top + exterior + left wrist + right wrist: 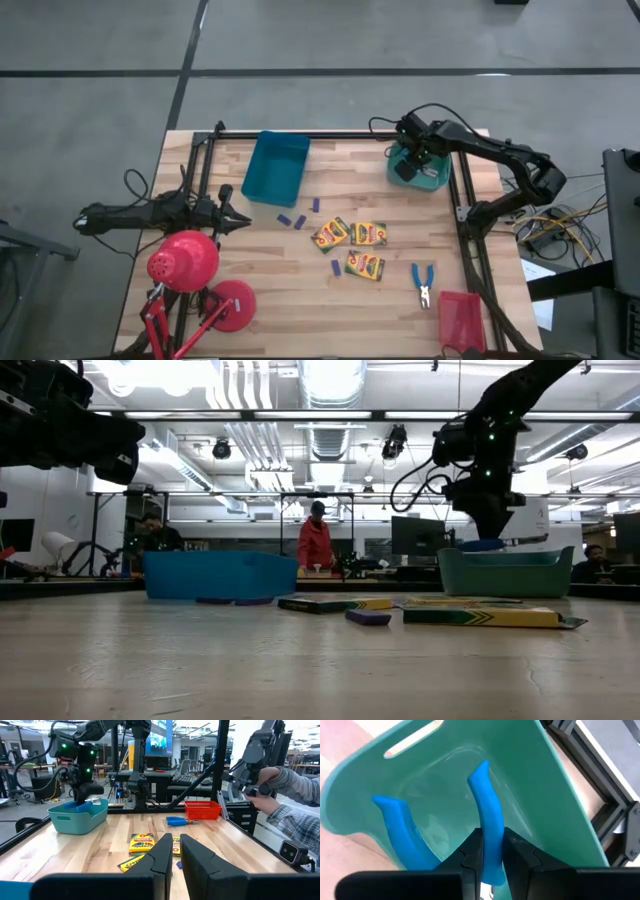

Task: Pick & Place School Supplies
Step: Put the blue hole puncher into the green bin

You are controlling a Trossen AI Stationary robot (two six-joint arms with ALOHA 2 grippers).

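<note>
My right gripper hangs over the teal tray at the far right, shut on blue-handled pliers whose two handle arms lie about level over the tray. Three yellow crayon boxes lie flat mid-table. A second pair of blue-handled pliers lies flat to their right. Small purple sticks lie scattered near the boxes. My left gripper waits shut and level at the table's left side, touching nothing. My right gripper pinches one blue handle arm of the pliers between its two fingers, close to where the metal begins. The fingers come steeply from above. Both handle arms point sideways over the teal tray, the other arm spread free. The metal jaws stick out beyond the fingers.
A blue tray stands at the far middle, a red tray at the near right corner. A red desk lamp occupies the near left. A person's hands show beyond the table's near edge.
</note>
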